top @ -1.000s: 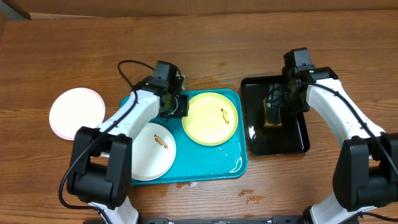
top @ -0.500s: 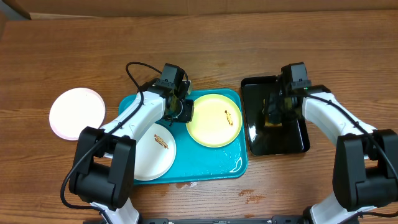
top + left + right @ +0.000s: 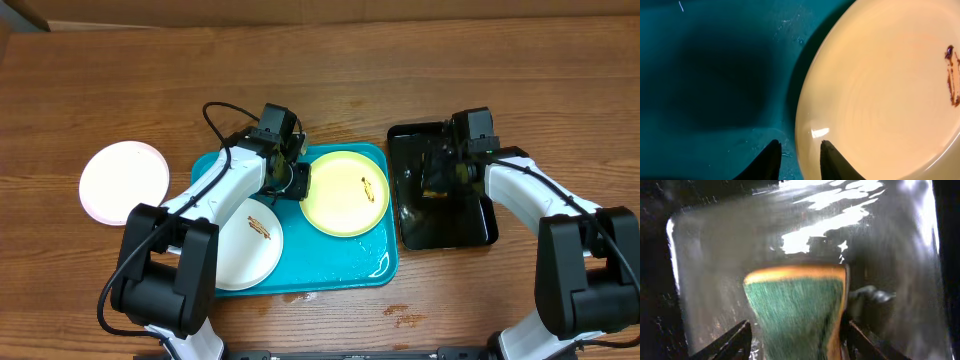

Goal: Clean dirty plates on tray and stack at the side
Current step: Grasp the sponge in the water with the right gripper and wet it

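Mostly cropped, my left gripper stands slightly apart astride the rim of the pale yellow-green round plastic plate in the far-right corner of the turquoise plastic tray; my right gripper flanks a half-hidden green sponge, grip unclear.

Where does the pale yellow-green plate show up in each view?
Overhead: yellow-green plate at centre, on the turquoise tray's right half.
Left wrist: fills the right side, tray at left.
Right wrist: not in it.
Shared landmark: the dark smear on the plate's right part.
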You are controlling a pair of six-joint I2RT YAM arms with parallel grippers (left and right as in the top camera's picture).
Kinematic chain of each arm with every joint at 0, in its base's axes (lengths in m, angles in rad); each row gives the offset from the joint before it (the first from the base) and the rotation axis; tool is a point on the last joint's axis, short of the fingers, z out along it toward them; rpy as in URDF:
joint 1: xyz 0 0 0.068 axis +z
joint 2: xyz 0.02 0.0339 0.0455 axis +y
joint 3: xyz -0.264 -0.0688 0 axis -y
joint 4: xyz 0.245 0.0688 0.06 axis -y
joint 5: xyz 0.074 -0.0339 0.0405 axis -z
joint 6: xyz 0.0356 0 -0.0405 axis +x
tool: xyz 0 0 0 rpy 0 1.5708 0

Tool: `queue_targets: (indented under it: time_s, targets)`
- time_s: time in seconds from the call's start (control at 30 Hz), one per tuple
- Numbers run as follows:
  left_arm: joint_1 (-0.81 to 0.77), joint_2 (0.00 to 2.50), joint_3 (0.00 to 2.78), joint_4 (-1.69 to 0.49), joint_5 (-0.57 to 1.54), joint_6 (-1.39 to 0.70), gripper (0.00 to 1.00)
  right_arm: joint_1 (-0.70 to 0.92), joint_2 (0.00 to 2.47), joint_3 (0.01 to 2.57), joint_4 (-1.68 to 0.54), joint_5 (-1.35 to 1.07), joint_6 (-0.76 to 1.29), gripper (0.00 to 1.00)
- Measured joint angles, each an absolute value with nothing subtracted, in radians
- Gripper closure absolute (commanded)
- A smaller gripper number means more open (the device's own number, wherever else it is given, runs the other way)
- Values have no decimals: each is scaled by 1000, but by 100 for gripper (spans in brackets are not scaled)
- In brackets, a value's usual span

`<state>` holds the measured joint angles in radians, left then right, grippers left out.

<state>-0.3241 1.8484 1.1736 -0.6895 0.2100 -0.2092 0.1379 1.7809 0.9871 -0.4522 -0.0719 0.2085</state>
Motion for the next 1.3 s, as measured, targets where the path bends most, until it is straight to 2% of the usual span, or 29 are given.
queue_targets:
  time_s: [0.07, 0.1, 0.17, 0.23, 0.27, 0.37, 0.47, 0.6, 0.77, 0.87, 0.93, 1.0, 1.1, 1.17, 1.23, 1.3]
  targets:
    - [-324, 1848, 1174, -693, 210, -209, 70, 138, 1781, 987, -495, -84, 209, 42]
    - [-324, 1848, 1174, -694, 210, -209, 70, 138, 1781, 988, -512, -90, 210, 55]
    - [-324, 1848, 1174, -696, 210, -209, 70, 138, 1781, 997, -558, -101, 218, 67]
    - [-324, 1848, 1174, -696, 210, -209, 70, 138, 1781, 998, -588, -107, 229, 71]
    - [-324, 1848, 1174, -695, 210, -209, 70, 138, 1781, 998, -593, -108, 233, 67]
    - [-324, 1848, 1174, -692, 210, -209, 70, 138, 1781, 998, -584, -104, 235, 43]
    - [-324, 1848, 1174, -692, 210, -209, 67, 138, 1781, 1001, -561, -102, 232, 31]
    - [-324, 1848, 1174, -693, 198, -209, 66, 138, 1781, 1003, -509, -96, 234, 30]
    - [-324, 1848, 1174, -693, 186, -209, 66, 138, 1781, 1003, -492, -96, 234, 35]
    - [-327, 1848, 1174, -688, 183, -209, 65, 138, 1782, 1002, -464, -97, 235, 42]
    - [-328, 1848, 1174, -681, 183, -209, 66, 138, 1784, 994, -443, -96, 234, 51]
    - [-328, 1848, 1173, -672, 183, -209, 66, 138, 1785, 985, -436, -91, 236, 55]
    - [-328, 1848, 1173, -657, 182, -209, 67, 138, 1790, 980, -426, -89, 235, 55]
    - [-328, 1848, 1173, -657, 168, -209, 67, 138, 1791, 980, -423, -90, 235, 63]
    - [-328, 1850, 1173, -657, 159, -209, 74, 138, 1791, 981, -428, -89, 234, 79]
    - [-328, 1857, 1173, -657, 152, -208, 75, 138, 1791, 987, -442, -88, 239, 83]
